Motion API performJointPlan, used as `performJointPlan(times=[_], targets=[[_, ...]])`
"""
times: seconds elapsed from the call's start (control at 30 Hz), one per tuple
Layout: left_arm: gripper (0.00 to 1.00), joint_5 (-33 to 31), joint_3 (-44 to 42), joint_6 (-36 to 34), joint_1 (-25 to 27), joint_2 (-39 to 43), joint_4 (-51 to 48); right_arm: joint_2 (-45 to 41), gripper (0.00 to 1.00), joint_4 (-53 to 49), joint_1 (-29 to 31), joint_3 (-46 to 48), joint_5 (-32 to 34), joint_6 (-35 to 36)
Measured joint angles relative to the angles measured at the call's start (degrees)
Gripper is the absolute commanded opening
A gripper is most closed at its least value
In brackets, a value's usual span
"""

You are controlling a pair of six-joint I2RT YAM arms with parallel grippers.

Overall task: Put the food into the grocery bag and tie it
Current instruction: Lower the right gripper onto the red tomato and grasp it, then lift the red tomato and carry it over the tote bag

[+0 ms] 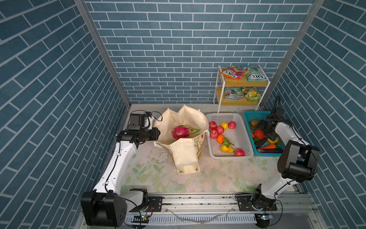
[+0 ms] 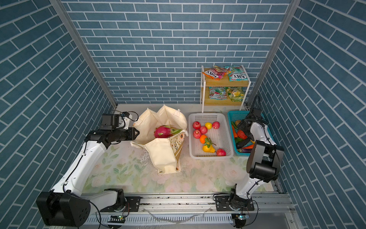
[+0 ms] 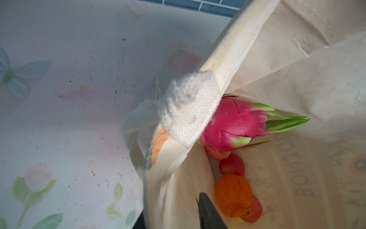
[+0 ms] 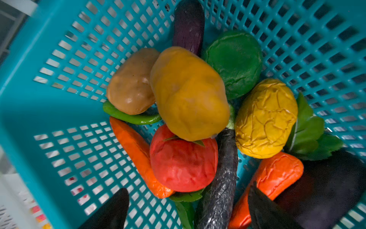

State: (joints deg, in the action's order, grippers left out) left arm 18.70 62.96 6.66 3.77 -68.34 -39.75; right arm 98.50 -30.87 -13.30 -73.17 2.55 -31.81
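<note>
The cream grocery bag (image 1: 186, 156) (image 2: 162, 156) stands open left of centre, with a pink dragon fruit (image 1: 181, 132) (image 2: 161, 132) (image 3: 235, 125) inside. The left wrist view also shows red apples (image 3: 232, 164) and an orange piece (image 3: 233, 195) deeper in the bag. My left gripper (image 1: 156, 132) (image 2: 136, 133) (image 3: 174, 214) is shut on the bag's left rim, fabric between its fingers. My right gripper (image 1: 265, 130) (image 2: 244, 130) (image 4: 187, 198) hangs open over the teal basket (image 1: 247, 117) (image 4: 49, 111), just above a red tomato (image 4: 182, 160) and a dark eggplant (image 4: 221, 178).
A white basket (image 1: 237, 119) (image 2: 206, 114) between bag and teal basket holds red apples, an orange and a yellow pear. Snack packets (image 1: 233, 72) (image 2: 214, 73) lie on a two-tier shelf at the back right. The bag's white handle strap (image 3: 188, 111) drapes over its rim.
</note>
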Motion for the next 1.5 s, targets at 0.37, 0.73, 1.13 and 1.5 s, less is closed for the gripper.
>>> performJointPlan(times=[0.37,0.73,1.13,1.5], targets=[[0.37,0.0,0.0,0.0,0.0,0.0,0.0,5.2,0.92,2.3,0.0,1.0,0.5,-1.4],[0.37,0.0,0.0,0.0,0.0,0.0,0.0,6.3,0.58,6.7,0.0,2.1,0.8,-2.4],[0.37,0.0,0.0,0.0,0.0,0.3,0.0,-6.4,0.54,4.3,-0.1,4.2,-0.3,-2.7],[0.37,0.3,0.0,0.0,0.2,0.9,0.0,-26.5,0.53,-0.1,2.7,7.0,-9.7,-4.3]])
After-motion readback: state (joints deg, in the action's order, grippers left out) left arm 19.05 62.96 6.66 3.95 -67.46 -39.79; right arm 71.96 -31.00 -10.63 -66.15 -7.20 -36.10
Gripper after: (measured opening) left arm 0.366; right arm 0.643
